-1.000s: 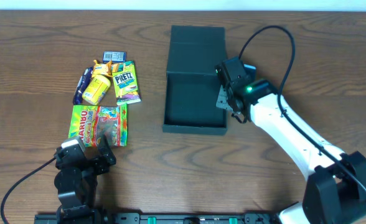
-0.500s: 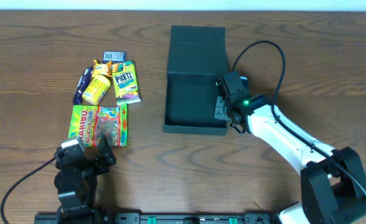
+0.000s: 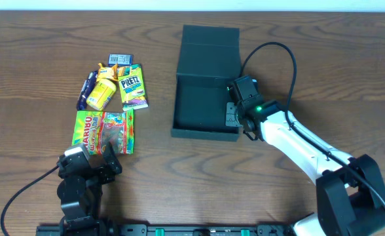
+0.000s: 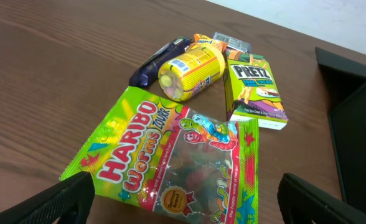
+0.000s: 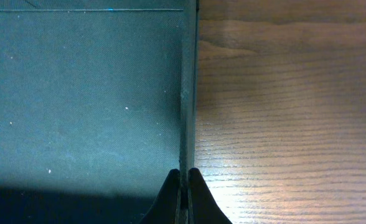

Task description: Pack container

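Observation:
The container (image 3: 202, 108) is a dark box lying open at centre table, its flap lid (image 3: 209, 40) folded back on the far side. My right gripper (image 3: 234, 113) is shut on the box's right wall (image 5: 186, 93); in the right wrist view the thin wall edge is pinched between both fingertips (image 5: 183, 186). A Haribo gummy bag (image 3: 104, 130) lies at the left. My left gripper (image 4: 186, 205) hangs open just before the near end of the bag (image 4: 170, 155), with one finger (image 4: 68, 194) at each side and nothing held.
Beyond the Haribo bag lie a green Pretz box (image 3: 131, 85), a yellow snack packet (image 3: 102, 92), a dark blue bar (image 3: 88, 88) and a small packet (image 3: 120, 59). Bare wood lies right of the box (image 5: 282, 112). The right arm's cable (image 3: 271, 49) arcs above it.
My right gripper came down along the box's right side and shut on that wall. The box has shifted slightly. The left arm has not moved.

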### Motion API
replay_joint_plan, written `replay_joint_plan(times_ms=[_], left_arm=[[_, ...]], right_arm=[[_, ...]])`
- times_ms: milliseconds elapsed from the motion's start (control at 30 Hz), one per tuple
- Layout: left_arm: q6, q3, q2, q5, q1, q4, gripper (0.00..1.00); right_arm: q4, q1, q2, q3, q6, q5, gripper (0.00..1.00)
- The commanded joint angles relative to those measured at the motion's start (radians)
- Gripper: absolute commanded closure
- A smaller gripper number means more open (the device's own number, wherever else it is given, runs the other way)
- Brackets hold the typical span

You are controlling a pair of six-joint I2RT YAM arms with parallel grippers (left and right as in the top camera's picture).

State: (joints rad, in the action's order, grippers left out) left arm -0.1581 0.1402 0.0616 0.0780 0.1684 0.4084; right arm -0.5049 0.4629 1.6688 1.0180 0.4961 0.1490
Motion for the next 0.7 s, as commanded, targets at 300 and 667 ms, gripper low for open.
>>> replay_joint_plan(times_ms=[300, 667], left_arm=[[0.001, -0.020, -0.003, -0.007, 0.003, 0.005, 0.05], [0.001, -0.020, -0.003, -0.007, 0.003, 0.005, 0.05]], right_arm=[[0.008, -0.005, 0.002, -0.013, -0.115, 0.004, 0.99], [0.005, -0.005, -0.044, 0.011, -0.032, -0.071, 0.01]])
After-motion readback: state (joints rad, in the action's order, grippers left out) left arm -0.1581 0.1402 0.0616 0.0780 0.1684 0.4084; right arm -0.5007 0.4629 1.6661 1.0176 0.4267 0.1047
